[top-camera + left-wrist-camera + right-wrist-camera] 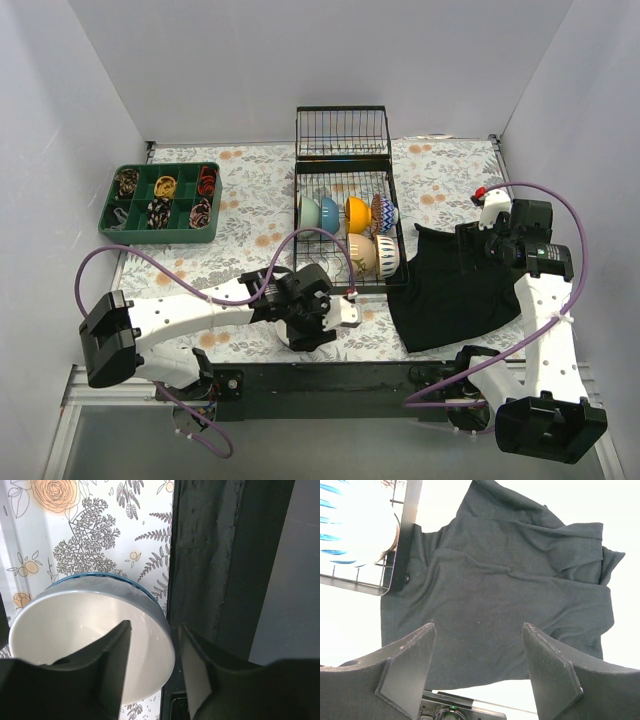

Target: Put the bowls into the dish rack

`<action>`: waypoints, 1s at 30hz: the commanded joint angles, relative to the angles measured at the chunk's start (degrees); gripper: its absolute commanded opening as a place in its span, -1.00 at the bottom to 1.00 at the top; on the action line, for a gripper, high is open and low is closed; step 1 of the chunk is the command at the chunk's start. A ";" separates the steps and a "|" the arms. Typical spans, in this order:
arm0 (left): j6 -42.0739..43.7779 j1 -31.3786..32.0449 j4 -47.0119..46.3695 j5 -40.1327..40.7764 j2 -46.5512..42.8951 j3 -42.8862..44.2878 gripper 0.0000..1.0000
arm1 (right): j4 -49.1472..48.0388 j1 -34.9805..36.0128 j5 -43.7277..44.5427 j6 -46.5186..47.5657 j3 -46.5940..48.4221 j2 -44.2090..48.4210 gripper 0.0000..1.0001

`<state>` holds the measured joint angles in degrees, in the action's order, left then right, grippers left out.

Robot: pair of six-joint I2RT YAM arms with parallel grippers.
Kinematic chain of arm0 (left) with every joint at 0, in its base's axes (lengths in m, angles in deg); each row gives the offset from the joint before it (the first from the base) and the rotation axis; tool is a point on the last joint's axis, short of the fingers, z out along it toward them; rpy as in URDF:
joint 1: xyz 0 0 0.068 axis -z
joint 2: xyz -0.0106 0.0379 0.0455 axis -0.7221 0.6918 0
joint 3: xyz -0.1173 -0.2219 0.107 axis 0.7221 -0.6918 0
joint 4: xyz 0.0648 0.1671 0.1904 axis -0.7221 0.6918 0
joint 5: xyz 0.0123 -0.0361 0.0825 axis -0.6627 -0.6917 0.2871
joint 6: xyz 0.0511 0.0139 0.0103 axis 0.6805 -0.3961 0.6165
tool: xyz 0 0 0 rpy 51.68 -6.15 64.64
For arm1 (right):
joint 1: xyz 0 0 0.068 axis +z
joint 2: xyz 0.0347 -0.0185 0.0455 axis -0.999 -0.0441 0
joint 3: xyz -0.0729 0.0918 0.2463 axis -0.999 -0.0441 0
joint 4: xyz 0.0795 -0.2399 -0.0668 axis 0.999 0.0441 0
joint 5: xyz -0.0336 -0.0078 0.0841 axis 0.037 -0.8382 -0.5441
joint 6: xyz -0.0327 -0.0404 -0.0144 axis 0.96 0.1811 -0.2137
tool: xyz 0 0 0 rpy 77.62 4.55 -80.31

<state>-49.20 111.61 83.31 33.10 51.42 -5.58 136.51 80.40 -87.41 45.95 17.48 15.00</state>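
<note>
The black wire dish rack (345, 180) stands at the back centre. It holds several bowls: pale green (308, 210), blue (328, 213), orange (357, 213), patterned (383, 212), tan (362, 253) and blue-striped (387, 255). One more bowl (90, 640), white inside and blue-grey outside, sits on the mat near the front edge (288, 338). My left gripper (155, 670) is open and straddles its right rim, one finger inside and one outside. My right gripper (477, 630) is open and empty, above a black cloth (510, 580).
A green compartment tray (160, 203) with small items stands at the back left. The black cloth (455, 290) lies right of the rack, touching its corner (405, 535). A black base bar (220, 570) runs along the table's front edge beside the bowl.
</note>
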 commanded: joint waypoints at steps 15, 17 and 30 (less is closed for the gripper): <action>9.61 -0.95 6.00 3.40 -4.84 0.75 -1.00 | -2.89 -0.14 -1.02 -0.93 1.70 -0.39 0.57; 10.40 -1.83 7.67 2.43 -5.28 1.63 -1.00 | -2.97 -0.14 -1.28 -1.02 1.26 -0.03 0.57; 9.00 -4.39 9.35 -1.26 -3.79 15.95 -1.00 | -1.92 -0.14 -0.93 -1.37 1.79 0.41 0.57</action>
<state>-40.13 107.79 95.22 33.89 47.73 4.65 135.46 80.40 -87.49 45.42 17.50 14.45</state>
